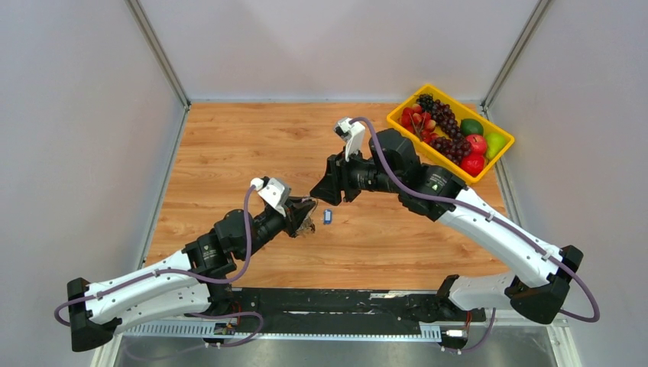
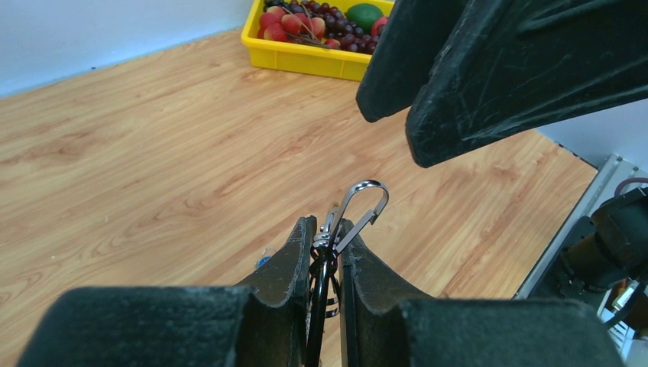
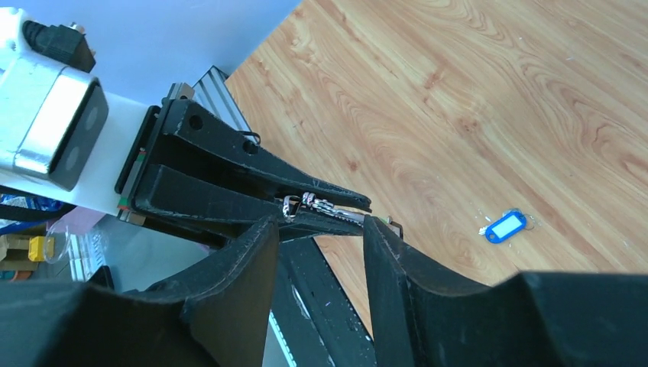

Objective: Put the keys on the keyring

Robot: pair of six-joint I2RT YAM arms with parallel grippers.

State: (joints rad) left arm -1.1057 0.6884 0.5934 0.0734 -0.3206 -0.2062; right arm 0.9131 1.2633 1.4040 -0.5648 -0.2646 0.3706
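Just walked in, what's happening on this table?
The left gripper is shut on a thin silver metal wire keyring, its loop sticking out beyond the tips. The right gripper is open and empty, close in front of it. A small key with a blue plastic tag lies on the wooden table, not yet on the ring.

no writing can be read in any view; the white insert of the blue key tag (image 3: 506, 227), lower right of the right wrist view, looks blank.

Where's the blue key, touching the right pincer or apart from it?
Apart. The right wrist view shows the blue key lying on the table, bare wood between it and the right pincer.
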